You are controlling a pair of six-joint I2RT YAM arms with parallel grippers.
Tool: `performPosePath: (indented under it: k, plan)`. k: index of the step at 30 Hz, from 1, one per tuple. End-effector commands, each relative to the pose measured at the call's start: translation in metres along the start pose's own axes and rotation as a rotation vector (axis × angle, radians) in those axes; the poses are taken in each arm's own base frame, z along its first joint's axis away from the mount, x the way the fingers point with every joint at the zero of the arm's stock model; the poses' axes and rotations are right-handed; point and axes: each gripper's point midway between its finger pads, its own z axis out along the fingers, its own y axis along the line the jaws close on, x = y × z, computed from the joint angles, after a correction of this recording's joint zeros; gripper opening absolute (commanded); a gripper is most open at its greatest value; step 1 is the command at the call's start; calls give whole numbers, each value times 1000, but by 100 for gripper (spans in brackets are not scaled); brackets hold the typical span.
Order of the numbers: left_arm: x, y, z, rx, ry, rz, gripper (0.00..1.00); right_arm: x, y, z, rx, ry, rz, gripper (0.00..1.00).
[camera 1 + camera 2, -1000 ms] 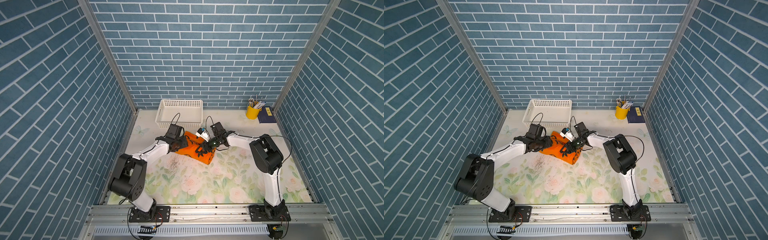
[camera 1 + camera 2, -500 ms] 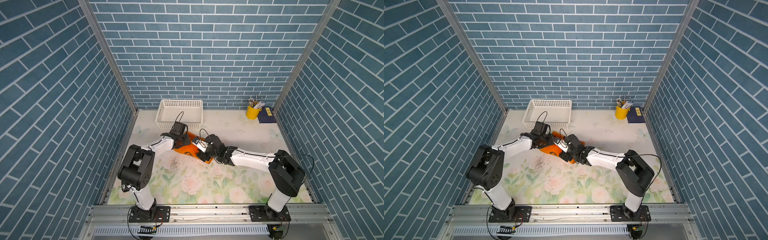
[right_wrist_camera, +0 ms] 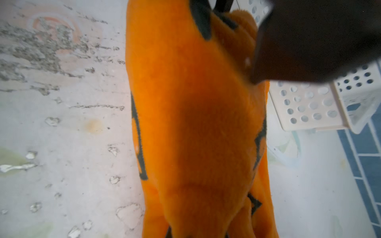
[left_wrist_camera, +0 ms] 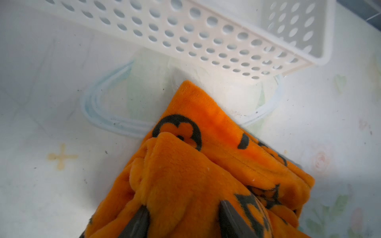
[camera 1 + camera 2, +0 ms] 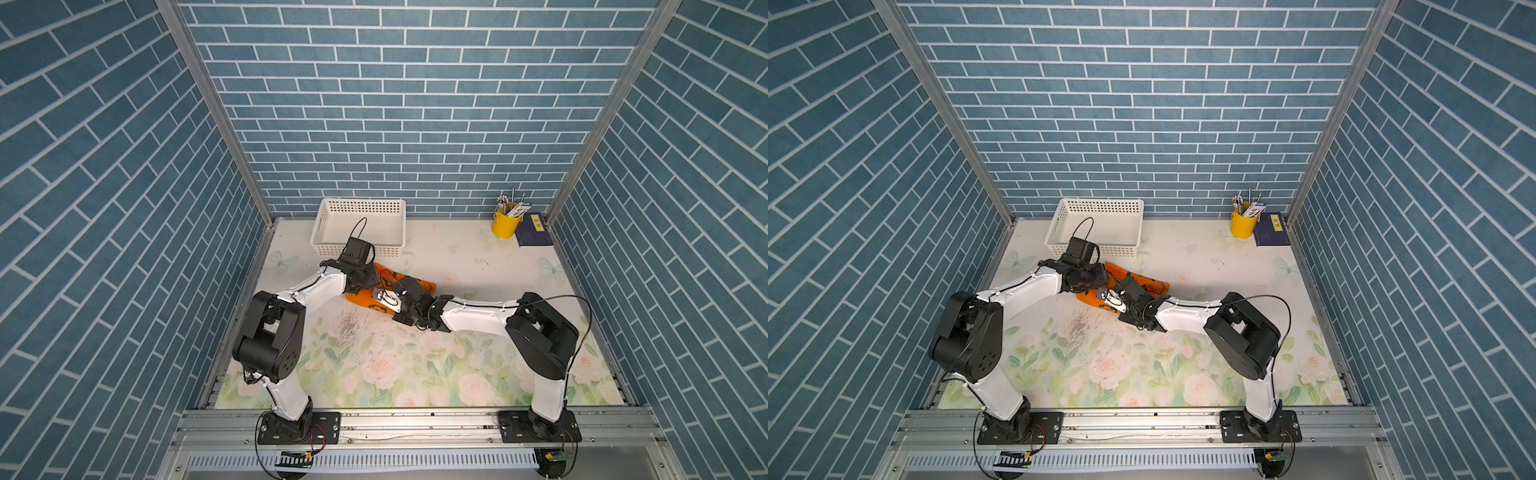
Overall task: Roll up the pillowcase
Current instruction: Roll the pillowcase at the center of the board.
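A: Where's the pillowcase [image 5: 362,298]?

B: Bright orange plush fabric w/ black flower prints, bunched into a thick roll on the floral table mat [image 5: 415,365], just in front of the white perforated plastic basket [image 5: 359,245].

A: Left gripper [image 4: 183,220]?

B: Dark fingers [image 4: 233,220] part-spread over the fabric, not pinching it.

A: Right gripper [image 5: 384,297]?

B: At the roll's near side, pressed vs. the plush. Fingertips hidden; can't tell if closed or holding.

Blue brick walls [image 5: 415,104] — floral tabletop [image 5: 415,365]
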Motion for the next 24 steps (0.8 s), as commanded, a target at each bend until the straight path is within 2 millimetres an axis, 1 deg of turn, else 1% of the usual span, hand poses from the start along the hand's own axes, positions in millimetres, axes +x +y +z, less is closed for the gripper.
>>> performPosePath:
  k: [1,3,5,7,9,13,17,19,20,21,24]
  plan:
    - [-27,-4,-38,24,-63,-15,57,23,45,2,-306,66,151,4]
    - [-36,0,-49,24,-89,-27,58,17,49,-4,-403,37,232,4]
    - [-39,7,-56,5,-106,-33,59,13,46,-9,-483,7,324,6]
    - [-36,12,-59,-5,-108,-36,59,10,39,-12,-564,-27,429,9]
    - [-28,13,-57,15,-97,-43,59,14,28,-10,-607,-42,526,9]
    - [-9,13,-50,66,-74,-76,59,23,7,1,-685,-52,680,11]
    - [4,10,-43,114,-57,-100,60,33,-17,18,-726,-61,797,15]
    - [10,3,-39,146,-50,-111,61,38,-31,26,-743,-76,867,16]
    - [12,-1,-37,164,-47,-111,61,36,-37,25,-758,-92,886,17]
    - [15,-6,-34,178,-43,-113,62,46,-37,35,-771,-70,927,16]
    - [25,-20,-24,214,-25,-118,62,54,-44,43,-796,-52,996,18]
